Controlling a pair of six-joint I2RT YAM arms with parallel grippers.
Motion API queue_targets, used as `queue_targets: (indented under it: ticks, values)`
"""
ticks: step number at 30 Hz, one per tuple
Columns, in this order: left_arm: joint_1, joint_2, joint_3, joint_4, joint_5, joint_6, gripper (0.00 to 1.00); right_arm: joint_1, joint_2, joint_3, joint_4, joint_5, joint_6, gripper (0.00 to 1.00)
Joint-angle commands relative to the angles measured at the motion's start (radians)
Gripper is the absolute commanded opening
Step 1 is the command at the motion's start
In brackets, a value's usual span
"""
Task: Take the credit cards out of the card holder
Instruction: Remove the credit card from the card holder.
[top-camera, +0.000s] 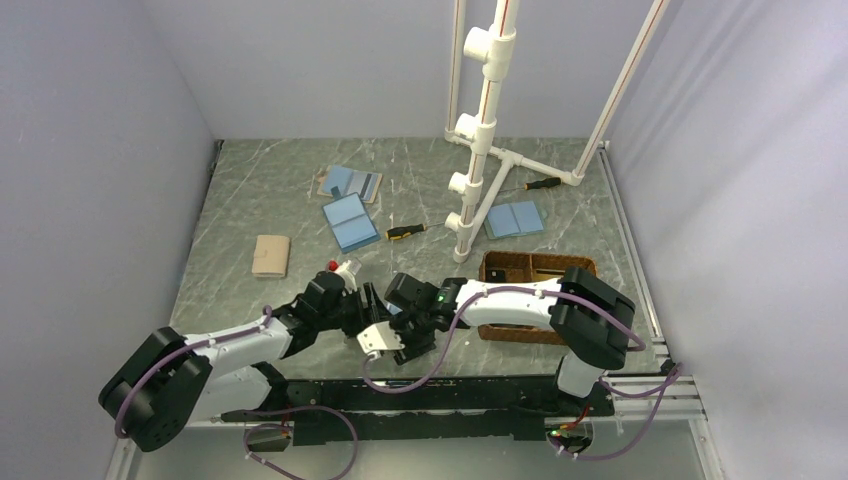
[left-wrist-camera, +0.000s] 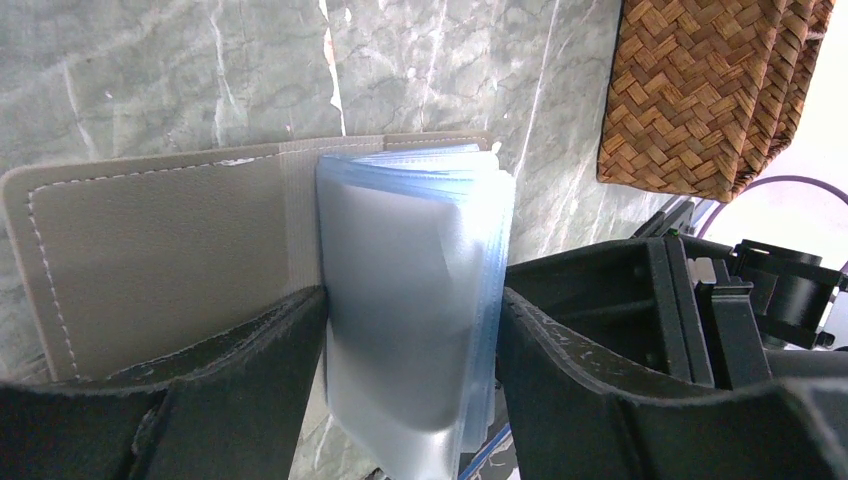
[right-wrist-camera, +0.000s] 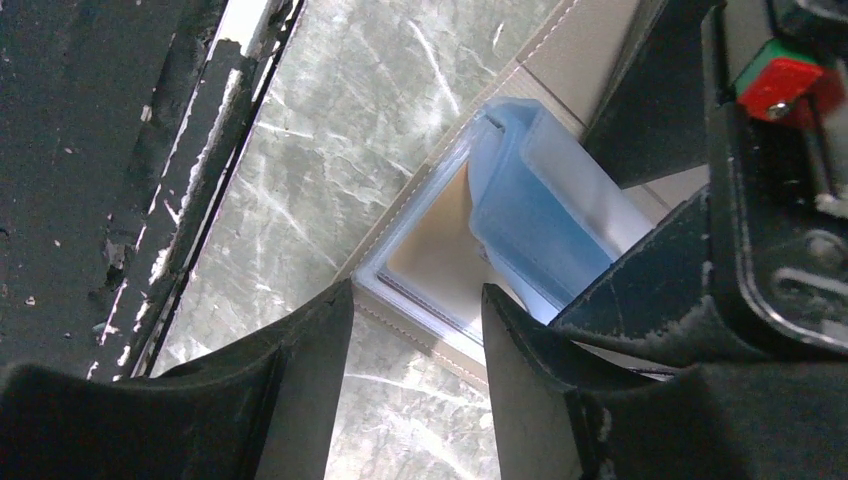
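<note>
Card holder (left-wrist-camera: 150, 260) lies open on the counter (left-wrist-camera: 150, 80) near its front edge, between both arms. My left fingers (left-wrist-camera: 230, 400) stand apart around its clear blue sleeves (left-wrist-camera: 410, 300); my right fingers (right-wrist-camera: 300, 400) are parted above its corner.

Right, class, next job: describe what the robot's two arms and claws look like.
The left arm and right arm are each built from white links between bulky black joints, with a thin purple cable looping along them. The left claw and right claw each have two black, tapered fingers scuffed with pale marks. A small green light glows near the right wrist.
</note>
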Motion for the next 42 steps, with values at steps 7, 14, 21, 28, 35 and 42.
queue_targets:
  ticks: [7, 14, 21, 28, 35, 42]
  values:
    - [-0.009, -0.015, -0.024, -0.055, 0.018, 0.026, 0.8, -0.001, 0.028, 0.057, 0.25, 0.067, 0.104, 0.47]
    - [0.013, -0.134, -0.067, -0.085, 0.001, -0.006, 0.84, -0.024, 0.042, 0.046, 0.322, 0.069, 0.182, 0.37]
    - [0.029, -0.184, -0.093, -0.087, 0.005, -0.026, 0.84, -0.031, 0.071, 0.042, 0.443, 0.121, 0.275, 0.21]
    - [0.044, -0.207, -0.113, -0.087, -0.022, -0.106, 0.83, -0.039, 0.068, 0.032, 0.494, 0.097, 0.353, 0.12]
    - [0.047, -0.251, -0.102, -0.132, -0.079, -0.218, 0.75, -0.041, 0.09, 0.043, 0.505, 0.041, 0.428, 0.0]
    - [0.048, -0.279, -0.105, -0.142, -0.068, -0.243, 0.77, -0.061, 0.116, 0.061, 0.576, 0.032, 0.574, 0.0]
